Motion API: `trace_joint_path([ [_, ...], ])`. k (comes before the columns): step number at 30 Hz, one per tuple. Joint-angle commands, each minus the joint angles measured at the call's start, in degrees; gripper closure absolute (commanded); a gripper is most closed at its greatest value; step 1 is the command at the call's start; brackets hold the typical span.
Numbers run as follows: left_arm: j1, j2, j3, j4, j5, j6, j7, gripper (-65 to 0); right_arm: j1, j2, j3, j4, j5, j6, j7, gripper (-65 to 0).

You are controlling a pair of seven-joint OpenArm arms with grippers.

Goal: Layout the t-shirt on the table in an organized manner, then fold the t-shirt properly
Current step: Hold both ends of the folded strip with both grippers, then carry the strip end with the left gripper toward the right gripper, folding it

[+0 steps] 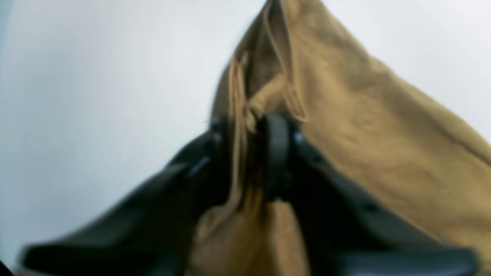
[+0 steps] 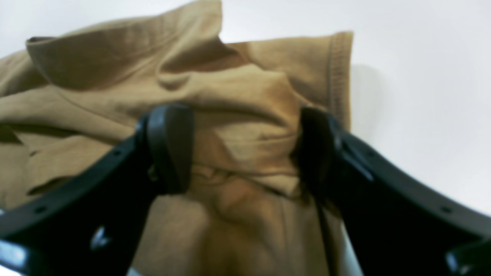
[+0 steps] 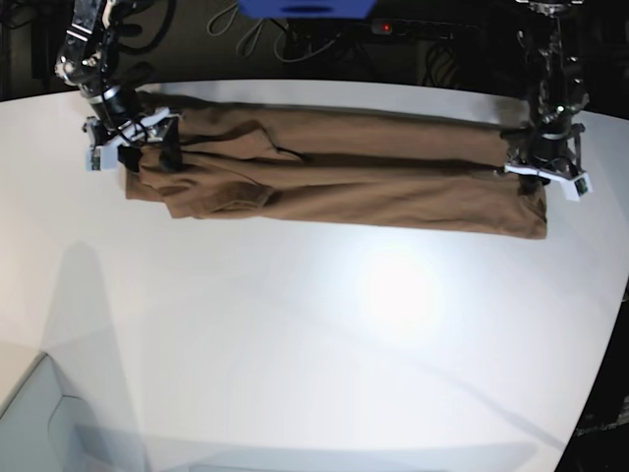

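The tan-brown t-shirt (image 3: 334,177) lies stretched into a long band across the far part of the white table (image 3: 314,324). My left gripper (image 3: 541,175) is at its right end. In the left wrist view this gripper (image 1: 249,153) is shut on a bunched hem of the t-shirt (image 1: 364,126). My right gripper (image 3: 147,147) is at the shirt's left end. In the right wrist view its fingers (image 2: 170,149) stand partly apart with a thick wad of the t-shirt (image 2: 245,126) pressed between them. A stitched sleeve hem (image 2: 337,73) shows beyond it.
The table's curved far edge (image 3: 324,87) runs just behind the shirt, with dark clutter, cables and a blue object (image 3: 305,8) beyond. The table's right edge (image 3: 614,315) curves inward. A pale grey surface (image 3: 29,423) sits at the bottom left corner.
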State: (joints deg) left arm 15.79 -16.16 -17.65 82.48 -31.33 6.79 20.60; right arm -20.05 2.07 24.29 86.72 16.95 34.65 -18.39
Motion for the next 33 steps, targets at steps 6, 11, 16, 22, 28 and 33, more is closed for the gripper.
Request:
trace_joint_path([
  [6, -0.98, -1.11, -0.33, 2.31, 0.17, 0.29, 0.45, 0.0, 0.23, 0.35, 0.10, 0.18, -1.08, -0.85, -2.66, -43.3],
  [11, -1.51, -2.17, 0.02, 9.26, 0.26, 0.29, 0.98, -0.1, 0.41, 0.35, 0.01, 0.18, -1.08, -0.85, -2.75, -43.3],
  [16, -0.01, -2.17, 7.41, 19.37, 6.76, 0.38, 0.98, -0.1, 0.49, 0.35, 0.01, 0.18, -1.08, -0.85, -2.75, -43.3],
  [22, 2.63, 0.30, 22.44, 23.41, 24.52, 0.73, 0.98, -0.1, 0.49, 0.35, 0.01, 0.27, -1.08, -0.85, -2.57, -43.3],
  [28, 3.15, 6.89, 35.54, 23.24, 38.85, 0.73, 0.89, -0.1, 0.49, 0.44, 0.01, 0.27, -1.08, -0.85, -2.57, -43.3],
  [33, 2.71, 10.49, 40.02, 21.57, 45.97, 0.55, 0.89, -0.1, 0.49, 0.44, 0.01, 0.27, -1.08, -0.85, -2.57, -43.3],
])
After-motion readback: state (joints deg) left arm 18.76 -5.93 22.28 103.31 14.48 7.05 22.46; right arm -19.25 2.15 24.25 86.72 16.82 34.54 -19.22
